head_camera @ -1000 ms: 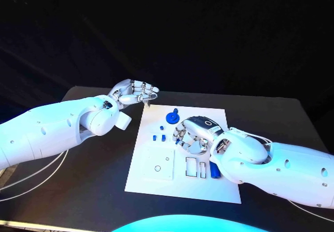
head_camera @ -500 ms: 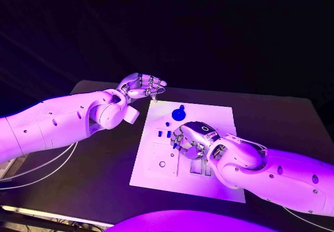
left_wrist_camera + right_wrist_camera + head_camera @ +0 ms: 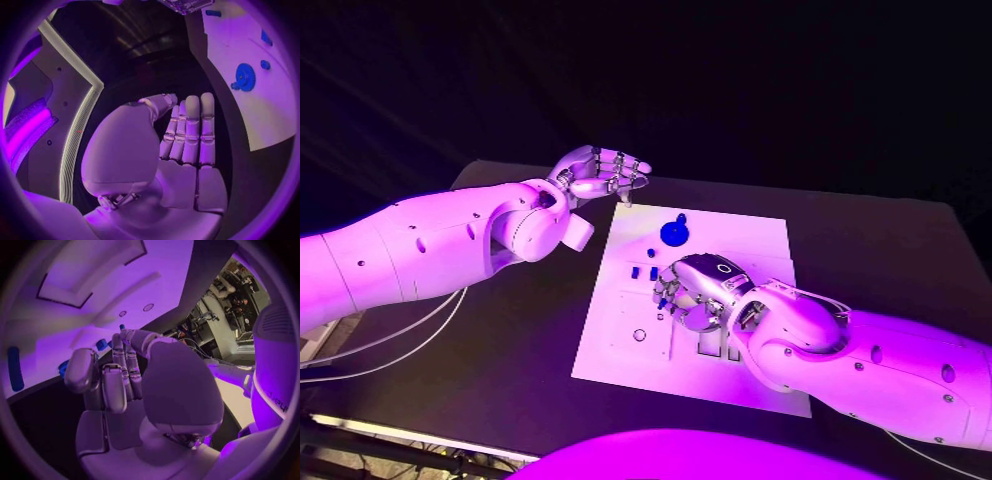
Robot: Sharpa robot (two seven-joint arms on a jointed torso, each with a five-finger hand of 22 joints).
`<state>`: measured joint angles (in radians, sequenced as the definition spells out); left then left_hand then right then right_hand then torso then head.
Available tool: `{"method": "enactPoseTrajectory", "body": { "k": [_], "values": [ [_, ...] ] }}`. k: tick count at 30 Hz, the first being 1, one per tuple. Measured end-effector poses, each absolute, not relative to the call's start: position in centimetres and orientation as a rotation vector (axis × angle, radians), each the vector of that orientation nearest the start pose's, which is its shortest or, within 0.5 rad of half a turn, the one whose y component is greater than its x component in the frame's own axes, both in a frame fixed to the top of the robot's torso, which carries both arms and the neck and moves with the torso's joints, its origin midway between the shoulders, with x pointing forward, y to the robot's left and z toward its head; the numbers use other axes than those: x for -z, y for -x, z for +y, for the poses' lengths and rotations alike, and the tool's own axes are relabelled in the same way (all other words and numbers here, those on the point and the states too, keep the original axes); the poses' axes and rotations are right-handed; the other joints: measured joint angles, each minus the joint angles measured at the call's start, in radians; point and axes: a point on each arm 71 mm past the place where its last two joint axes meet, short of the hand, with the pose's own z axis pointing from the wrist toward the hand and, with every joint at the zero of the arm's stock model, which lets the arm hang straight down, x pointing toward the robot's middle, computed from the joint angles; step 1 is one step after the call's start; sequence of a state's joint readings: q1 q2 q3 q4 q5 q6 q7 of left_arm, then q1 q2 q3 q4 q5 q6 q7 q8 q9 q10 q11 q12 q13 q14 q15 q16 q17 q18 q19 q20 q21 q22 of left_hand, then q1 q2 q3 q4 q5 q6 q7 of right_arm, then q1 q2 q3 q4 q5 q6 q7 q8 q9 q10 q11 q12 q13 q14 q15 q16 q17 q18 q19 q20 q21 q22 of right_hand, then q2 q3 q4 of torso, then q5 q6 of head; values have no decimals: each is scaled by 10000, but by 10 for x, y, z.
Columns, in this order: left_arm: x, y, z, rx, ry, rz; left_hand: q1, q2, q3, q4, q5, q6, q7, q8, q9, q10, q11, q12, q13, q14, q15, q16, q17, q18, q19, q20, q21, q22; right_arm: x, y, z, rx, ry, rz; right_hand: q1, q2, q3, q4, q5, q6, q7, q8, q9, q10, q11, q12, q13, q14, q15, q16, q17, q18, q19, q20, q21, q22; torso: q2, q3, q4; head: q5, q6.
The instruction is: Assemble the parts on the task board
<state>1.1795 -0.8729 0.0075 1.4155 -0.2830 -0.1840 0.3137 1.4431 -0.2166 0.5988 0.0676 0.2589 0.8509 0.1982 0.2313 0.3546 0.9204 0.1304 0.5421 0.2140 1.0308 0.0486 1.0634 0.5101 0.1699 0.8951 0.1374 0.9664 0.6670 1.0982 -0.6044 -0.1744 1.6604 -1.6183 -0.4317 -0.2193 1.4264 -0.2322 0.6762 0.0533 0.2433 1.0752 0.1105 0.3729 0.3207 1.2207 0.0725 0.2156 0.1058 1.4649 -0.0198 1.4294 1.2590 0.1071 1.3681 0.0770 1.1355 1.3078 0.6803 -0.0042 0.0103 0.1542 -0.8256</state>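
Note:
The white task board (image 3: 740,235) lies in the middle of the table. A blue gear (image 3: 675,233) stands near its far edge, and three small blue parts (image 3: 643,272) sit just in front of it. My right hand (image 3: 694,291) hovers low over the board's middle with its fingers curled downward. In the right wrist view small blue parts (image 3: 100,344) sit by its fingertips (image 3: 119,340), and I cannot tell whether one is pinched. A long blue part (image 3: 14,369) lies farther off. My left hand (image 3: 602,176) is raised beyond the board's far left corner, fingers curled in, nothing visible in it.
The black table (image 3: 877,245) runs bare to the right of the board and to its left under my left arm. In the left wrist view the gear (image 3: 245,77) and a small blue part (image 3: 265,64) stand on the board (image 3: 275,110) beyond my left hand (image 3: 187,135).
The head camera has shifted. Relative to the gear, my right hand has come a little nearer and leftward over the board, now covering the slots. My left hand holds its place.

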Motion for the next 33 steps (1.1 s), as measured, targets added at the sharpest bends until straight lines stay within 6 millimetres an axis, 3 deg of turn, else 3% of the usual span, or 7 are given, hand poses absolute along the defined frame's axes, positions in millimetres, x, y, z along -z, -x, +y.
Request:
{"method": "enactPoseTrajectory", "body": {
  "k": [33],
  "values": [
    [180,-507,250,14218,8720,15434,0,0,-71,16,0,1,0,0,-7,0,0,0,-17,0,0,0,2,0,-37,37,0,-20,252,-387,-52,-8838,3966,17167,-70,18,14,-40,-58,19,20,21,7,93,-69,-5,0,0,0,0,-2,1,-1,0,0,-4,-1,-12,3,36,-73]
  ]
}}
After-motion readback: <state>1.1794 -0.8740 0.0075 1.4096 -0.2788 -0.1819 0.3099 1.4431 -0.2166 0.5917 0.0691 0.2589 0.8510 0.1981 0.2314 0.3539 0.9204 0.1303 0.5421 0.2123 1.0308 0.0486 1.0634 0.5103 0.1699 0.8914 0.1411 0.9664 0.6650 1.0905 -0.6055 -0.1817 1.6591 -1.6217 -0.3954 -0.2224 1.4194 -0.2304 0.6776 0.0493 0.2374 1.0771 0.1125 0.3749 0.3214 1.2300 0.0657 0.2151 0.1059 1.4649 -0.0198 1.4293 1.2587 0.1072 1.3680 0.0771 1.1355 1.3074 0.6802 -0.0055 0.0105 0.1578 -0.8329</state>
